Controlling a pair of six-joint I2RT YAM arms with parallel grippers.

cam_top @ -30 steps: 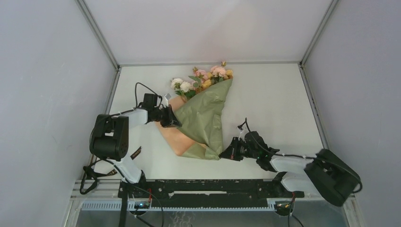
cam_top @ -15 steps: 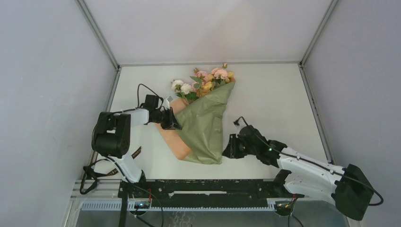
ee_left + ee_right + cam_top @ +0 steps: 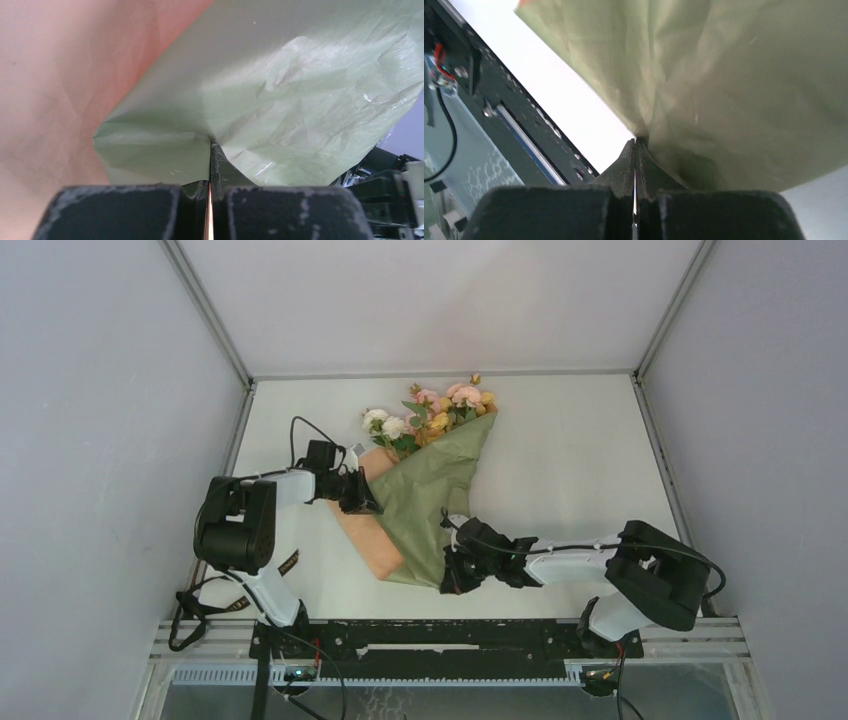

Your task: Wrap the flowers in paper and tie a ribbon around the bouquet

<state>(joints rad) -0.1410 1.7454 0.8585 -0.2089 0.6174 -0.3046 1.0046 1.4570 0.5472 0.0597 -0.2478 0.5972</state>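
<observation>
Looking down from the top camera, the paper point(image 3: 432, 490) sits about mid-table, olive face up, folded loosely over the flowers point(image 3: 430, 410) into a rough cone. The pink, yellow and whitish blooms poke out of the wide end toward the far side of the table point(image 3: 590, 460). The narrow end points back at the arm bases. A strip of the tan-orange face shows along the left edge of the cone.

The left gripper point(image 3: 211, 150) comes in from the left and has its jaws pressed together on the paper's left edge, right where olive meets tan. In the left wrist view the sheet puckers into a little crease at the fingertips, so it's properly pinched.

The right gripper point(image 3: 636, 142) reaches across low and flat from the right, at the cone's near bottom corner. Its jaws are closed too, with the olive paper bunching into the tips (the right wrist view shows the folds all converging there). The black rail at the near table edge shows just beside it in that view.

Both arms lie close to the tabletop, one on each side of the cone.
</observation>
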